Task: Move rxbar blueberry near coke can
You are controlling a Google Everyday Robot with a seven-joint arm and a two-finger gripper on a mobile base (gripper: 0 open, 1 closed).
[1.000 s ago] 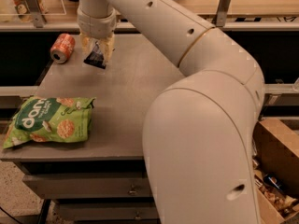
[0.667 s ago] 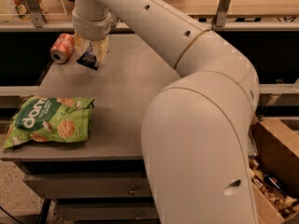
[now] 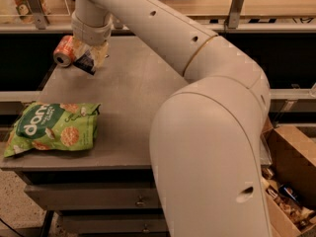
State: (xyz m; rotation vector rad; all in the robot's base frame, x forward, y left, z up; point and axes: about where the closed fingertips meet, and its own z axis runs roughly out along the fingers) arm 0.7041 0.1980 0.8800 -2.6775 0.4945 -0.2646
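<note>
Snack bar [image 3: 85,63]: dark wrapper, held tilted in the pincer [image 3: 92,57] at the far left corner of the surface [image 3: 140,95]. The pincer is clenched on the bar, whose lower end sticks out below the fingers.

Can [image 3: 63,51]: lies on its side at the same far left corner, silver end toward the camera. The bar sits just beside it, on its right. Whether the two touch cannot be told.

Chip bag [image 3: 52,127]: green, flat on the near left edge of the surface, well apart from bar and can, and no part of the job.

Arm [image 3: 207,98]: reaches from the near right across the surface to the far left corner.

Progress, as judged: the carry appears essentially complete, since the bar is already close to the can. Outstanding items are setting the bar down on the surface, releasing it, and lifting clear. Whether the bar rests on the surface or hangs just above it cannot be confirmed.

Risk noted: a can on its side may roll if nudged during release.
</note>
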